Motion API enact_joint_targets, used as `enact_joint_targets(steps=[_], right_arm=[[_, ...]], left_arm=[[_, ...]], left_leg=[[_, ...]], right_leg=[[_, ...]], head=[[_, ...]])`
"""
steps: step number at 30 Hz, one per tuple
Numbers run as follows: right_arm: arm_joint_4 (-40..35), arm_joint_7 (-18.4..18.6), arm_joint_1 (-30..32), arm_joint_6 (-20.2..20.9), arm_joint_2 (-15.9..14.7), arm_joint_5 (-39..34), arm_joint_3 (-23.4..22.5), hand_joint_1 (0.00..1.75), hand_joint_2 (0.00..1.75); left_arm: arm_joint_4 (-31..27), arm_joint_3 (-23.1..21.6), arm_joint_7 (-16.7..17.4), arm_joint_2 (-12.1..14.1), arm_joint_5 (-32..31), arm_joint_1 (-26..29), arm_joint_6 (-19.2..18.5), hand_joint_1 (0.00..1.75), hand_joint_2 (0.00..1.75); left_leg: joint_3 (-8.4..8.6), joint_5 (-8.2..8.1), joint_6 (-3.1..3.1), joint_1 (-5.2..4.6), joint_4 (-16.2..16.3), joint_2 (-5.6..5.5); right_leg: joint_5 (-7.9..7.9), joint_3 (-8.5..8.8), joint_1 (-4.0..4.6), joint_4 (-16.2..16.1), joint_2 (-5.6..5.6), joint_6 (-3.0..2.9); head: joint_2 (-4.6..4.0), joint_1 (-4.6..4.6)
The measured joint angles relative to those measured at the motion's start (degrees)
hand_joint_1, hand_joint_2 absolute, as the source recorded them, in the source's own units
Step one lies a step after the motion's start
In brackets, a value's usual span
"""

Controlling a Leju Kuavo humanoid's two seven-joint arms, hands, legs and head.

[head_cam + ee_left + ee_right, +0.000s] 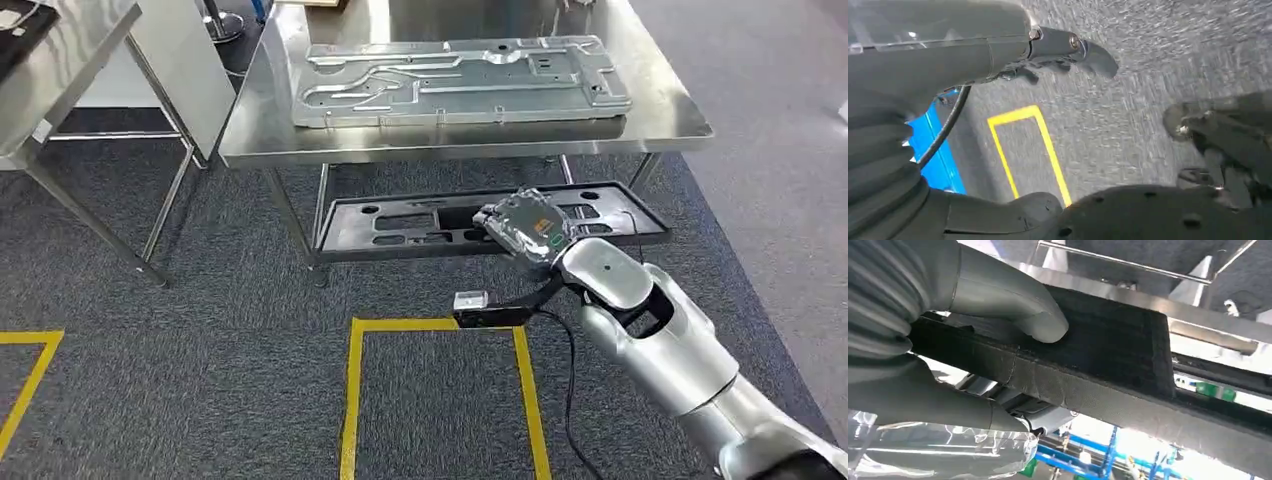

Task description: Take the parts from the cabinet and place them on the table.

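A long black part (pixel 420 225) with several cutouts is held up in the air in front of the steel table (pixel 660 125). My right hand (pixel 525 228) grips the near edge of this part towards its right end. In the right wrist view the thumb (pixel 1013 300) presses on the flat face of the black part (pixel 1108 350) and the fingers wrap beneath it. A large stamped silver metal plate (pixel 460 80) lies flat on the tabletop. My left hand (pixel 1058 50) hangs above the grey carpet with its fingers apart, holding nothing.
Yellow tape (pixel 440 325) marks a square on the carpet in front of the table, and the left wrist view shows yellow tape (pixel 1043 140) too. A second steel table (pixel 60 70) stands at the left. The first table's legs (pixel 320 215) are behind the black part.
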Motion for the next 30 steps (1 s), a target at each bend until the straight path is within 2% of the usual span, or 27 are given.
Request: enact_joint_targets(steps=[1, 2, 3, 4, 6, 7, 8, 11, 12, 13, 14, 15, 16, 17, 18, 19, 21, 22, 23, 24, 26, 27, 28, 29, 30], right_arm=[[0.00, 0.00, 0.03, 0.00, -0.04, 0.00, 0.11, 1.75, 1.75], [0.00, 0.00, 0.06, 0.00, -0.04, 0.00, 0.17, 1.75, 1.75], [0.00, -0.02, 0.10, 0.00, -0.04, -0.02, 0.26, 1.75, 1.75], [0.00, -0.04, 0.10, 0.00, -0.04, -0.02, 0.37, 1.75, 1.75], [0.00, -0.04, 0.07, 0.00, -0.07, -0.02, 0.39, 1.75, 1.75], [0.02, -0.04, 0.07, 0.00, -0.07, -0.02, 0.39, 1.75, 1.75], [0.07, -0.04, -0.18, 0.00, -0.04, -0.02, 0.44, 1.75, 1.75], [0.13, -0.04, -0.10, -0.02, -0.04, -0.02, 0.46, 1.75, 1.75], [0.04, -0.04, -0.12, -0.07, -0.02, -0.02, 0.44, 1.75, 1.75], [0.02, -0.07, -0.22, -0.07, 0.11, -0.04, 0.42, 1.75, 1.75], [0.02, -0.04, -0.42, -0.07, 0.22, -0.04, 0.35, 1.75, 1.75], [0.04, -0.02, -0.49, -0.09, 0.33, -0.04, 0.22, 1.75, 1.75], [0.11, 0.00, -0.35, -0.07, 0.37, -0.04, 0.20, 1.75, 1.75], [0.26, 0.00, -0.17, -0.04, 0.37, -0.04, 0.20, 1.75, 1.75], [0.39, 0.00, 0.03, -0.06, 0.37, -0.04, 0.20, 1.75, 1.75], [0.44, 0.00, 0.11, -0.04, 0.37, -0.04, 0.20, 1.75, 1.75], [0.44, 0.00, 0.01, -0.07, 0.37, -0.04, 0.17, 1.75, 1.75], [0.44, 0.00, -0.02, -0.07, 0.37, -0.04, 0.15, 1.75, 1.75], [0.46, 0.00, -0.15, -0.09, 0.37, -0.04, 0.15, 1.75, 1.75], [0.44, 0.00, -0.22, -0.09, 0.44, -0.07, 0.15, 1.75, 1.75], [0.46, 0.00, -0.17, -0.07, 0.44, -0.07, 0.15, 1.75, 1.75], [0.44, 0.00, -0.20, -0.09, 0.44, -0.07, 0.15, 1.75, 1.75], [0.44, -0.02, -0.19, -0.11, 0.41, -0.07, 0.15, 1.75, 1.75], [0.44, 0.00, -0.27, -0.09, 0.15, -0.07, 0.13, 1.75, 1.75], [0.44, 0.00, -0.33, -0.09, 0.04, -0.07, 0.15, 1.75, 1.75]], left_arm=[[0.00, 0.09, 0.00, 0.00, 0.00, 0.03, 0.00, 0.00, 1.75], [-0.02, 0.13, 0.00, 0.00, 0.00, 0.09, 0.00, 0.00, 1.75], [-0.02, 0.13, 0.00, 0.00, 0.00, 0.18, 0.00, 0.00, 1.75], [-0.02, 0.15, 0.04, 0.00, 0.00, 0.24, 0.00, 0.00, 1.75], [-0.07, 0.15, 0.02, 0.00, 0.00, 0.24, 0.00, 0.00, 1.75], [-0.09, 0.17, 0.02, 0.00, 0.00, 0.36, -0.02, 0.00, 1.75], [-0.11, 0.20, 0.02, -0.02, 0.00, 0.33, -0.07, 0.00, 1.75], [-0.24, 0.20, 0.09, -0.02, 0.00, 0.33, -0.11, 0.00, 1.75], [-0.26, 0.20, 0.09, -0.09, 0.00, 0.33, -0.15, 0.00, 1.75], [-0.26, 0.20, 0.00, -0.13, 0.00, 0.35, -0.15, 0.00, 1.75], [-0.28, 0.20, 0.00, -0.13, 0.00, 0.28, -0.18, 0.00, 1.75], [-0.28, 0.20, -0.02, -0.13, -0.02, 0.16, -0.24, 0.00, 1.75], [-0.33, 0.24, -0.02, -0.13, -0.02, 0.06, -0.24, 0.00, 1.75], [-0.35, 0.26, -0.04, -0.13, -0.02, 0.05, -0.33, 0.00, 1.75], [-0.37, 0.30, -0.04, -0.13, -0.02, 0.10, -0.39, 0.00, 1.75], [-0.37, 0.33, -0.04, -0.13, -0.02, 0.14, -0.48, 0.00, 1.75], [-0.37, 0.37, -0.04, -0.22, -0.07, 0.22, -0.63, 0.00, 1.75], [-0.37, 0.39, -0.04, -0.31, -0.07, 0.33, -0.68, 0.00, 1.75], [-0.37, 0.50, -0.04, -0.42, -0.07, 0.20, -0.68, 0.00, 1.75], [-0.37, 0.52, -0.04, -0.44, -0.04, 0.13, -0.68, 0.00, 1.75], [-0.37, 0.55, -0.04, -0.44, -0.04, 0.20, -0.66, 0.00, 1.75], [-0.42, 0.55, -0.04, -0.44, -0.07, 0.05, -0.66, 0.00, 1.75], [-0.50, 0.55, -0.04, -0.44, -0.07, 0.08, -0.66, 0.00, 1.75], [-0.55, 0.55, -0.07, -0.44, -0.07, 0.09, -0.66, 0.00, 1.75], [-0.55, 0.55, -0.07, -0.46, -0.07, 0.02, -0.66, 0.00, 1.75]], left_leg=[[-2.36, -1.21, -0.06, 0.00, 3.96, 0.01], [-4.28, -1.41, -0.09, 0.00, 6.66, 0.03], [-4.68, -0.21, 0.00, -0.01, 6.33, 0.03], [-3.87, 2.30, 0.19, -0.03, 3.53, 0.03], [-0.02, 8.25, 0.75, -0.06, -5.93, 0.02], [1.24, 8.39, 1.08, -0.20, -8.46, -0.16], [1.86, 7.85, 1.32, -0.68, -9.56, -0.23], [1.71, 7.29, 2.17, -1.09, -9.61, -0.17], [2.58, 7.41, 2.70, -0.27, -10.50, -0.18], [3.14, 7.26, 2.88, -0.34, -10.84, -0.36], [3.45, 7.06, 3.18, -0.33, -10.91, -0.34], [3.69, 6.78, 3.60, -0.36, -10.92, -0.33], [3.99, 6.47, 3.76, -0.41, -10.91, -0.42], [4.30, 6.15, 3.79, -0.47, -10.91, -0.46], [4.72, 5.81, 3.79, -0.47, -10.90, -0.55], [5.26, 5.43, 3.69, -0.47, -10.88, -0.65], [6.46, 4.56, 3.45, -0.47, -10.80, -0.73], [6.78, 4.10, 3.20, -0.47, -10.80, -0.77], [6.73, 3.81, 2.81, -0.85, -10.64, -0.76], [6.58, 3.71, 2.49, -0.75, -10.68, -0.77], [6.84, 3.58, 1.93, -0.68, -11.22, -0.60], [7.27, 3.24, 1.48, -0.98, -11.25, -0.52], [7.16, 2.80, 1.20, -0.71, -10.43, -0.39], [5.95, 1.42, 0.95, -0.71, -7.67, -0.13], [3.61, -0.42, 0.77, -0.58, -3.41, -0.09]], right_leg=[[-0.25, 0.22, 0.19, 0.00, -0.12, -0.19], [-0.52, 0.48, 0.34, 0.02, -0.12, -0.30], [-0.79, 0.83, 0.42, 0.02, -0.11, -0.27], [-1.19, 1.30, 0.49, 0.03, -0.07, -0.22], [-2.05, 2.49, 0.52, 0.03, -0.08, 0.06], [-2.49, 2.70, 0.45, -0.08, -0.14, 0.29], [-2.72, 2.65, 0.89, 0.21, 0.06, 0.73], [-2.90, 2.98, 0.67, -0.61, -0.03, 1.68], [-3.40, 3.26, 0.62, -0.62, -0.13, 2.09], [-3.74, 3.06, 0.45, 0.79, 0.04, 2.21], [-4.81, 1.49, 0.44, 3.57, 0.28, 2.31], [-6.40, -1.25, 0.39, 8.13, 0.48, 2.41], [-7.63, -4.21, 0.33, 12.70, 0.53, 2.55], [-8.15, -6.71, 0.29, 15.98, 0.53, 2.66], [-7.17, -8.19, 0.23, 16.94, 0.54, 2.73], [-4.88, -8.21, 0.22, 15.28, 0.53, 2.70], [1.78, -5.44, 0.25, 6.68, 0.48, 2.32], [4.12, -4.14, 0.43, 1.92, 0.13, 1.83], [3.29, -3.44, 0.94, 1.32, 0.05, 1.70], [2.69, -3.17, 0.93, 0.53, 0.08, 1.37], [2.45, -3.20, 1.07, 0.43, 0.31, 0.98], [2.47, -2.70, 0.53, -0.14, 0.43, 0.73], [2.46, -2.04, 0.39, -0.66, 0.21, 0.50], [2.19, -1.53, 0.34, -0.85, 0.10, 0.07], [1.96, -1.26, 0.37, -0.84, -0.01, -0.25]], head=[[0.00, 0.00], [0.00, 0.00], [0.00, 0.00], [0.00, 0.00], [0.00, 0.00], [0.00, 0.04], [0.00, 0.00], [0.00, 0.02], [0.00, -0.02], [0.00, 0.02], [0.00, 0.02], [0.00, 0.02], [0.00, 0.02], [0.00, 0.02], [0.00, 0.02], [0.00, 0.02], [0.00, 0.02], [0.00, 0.02], [0.00, 0.02], [0.00, 0.00], [0.00, 0.00], [0.00, 0.00], [0.00, 0.02], [0.00, 0.00], [0.00, 0.02]])
